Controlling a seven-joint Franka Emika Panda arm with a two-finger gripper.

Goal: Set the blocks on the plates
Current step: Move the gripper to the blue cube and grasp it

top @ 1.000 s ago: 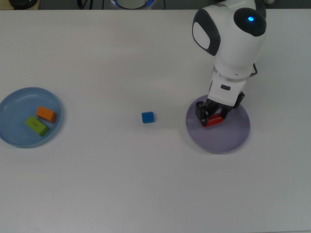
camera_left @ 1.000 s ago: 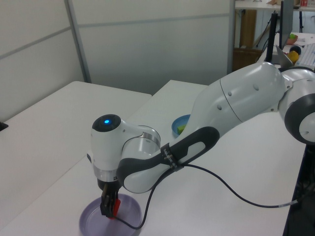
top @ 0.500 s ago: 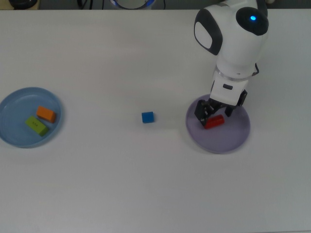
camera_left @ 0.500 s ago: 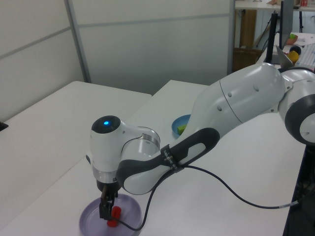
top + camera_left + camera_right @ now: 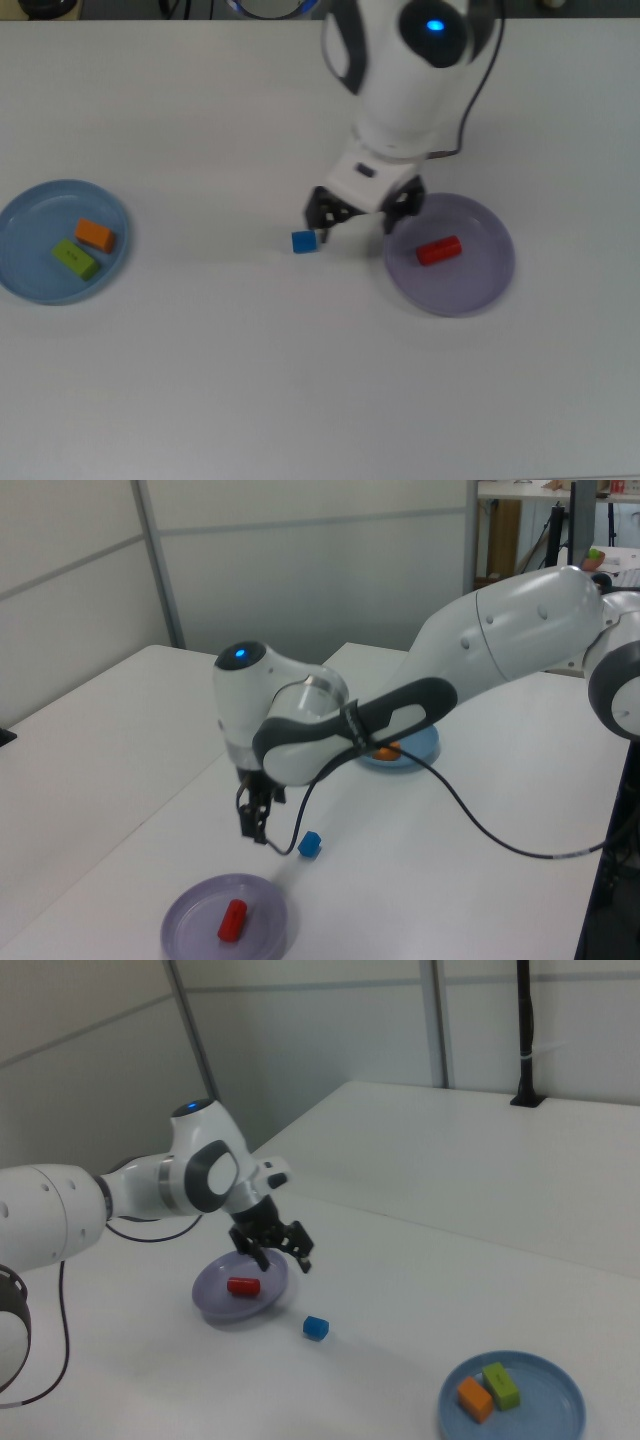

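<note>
Three of the four blocks are already on plates. The red cylinder [image 5: 438, 250] lies on its side on the lavender plate [image 5: 490, 285], and the orange block [image 5: 95, 235] and green block [image 5: 76, 259] sit side by side on the blue plate [image 5: 30, 290], well away at the top view's left. Only the blue cube [image 5: 304, 241] is left on the bare white worktop [image 5: 300, 380], between the two plates and nearer the lavender one.

The pincer [image 5: 358, 215] hangs above the worktop with its fingers spread wide and nothing between them. It is near the cube but, in the right view, clearly higher and off to one side, closer to the lavender plate's edge.

So the step in hand looks like the approach to the last block. I'd say the next move calls for shifting across until the open fingers straddle the cube, then dropping straight down and closing squarely on two opposite faces. It is a small target, so an off-centre descent could nudge it aside.
</note>
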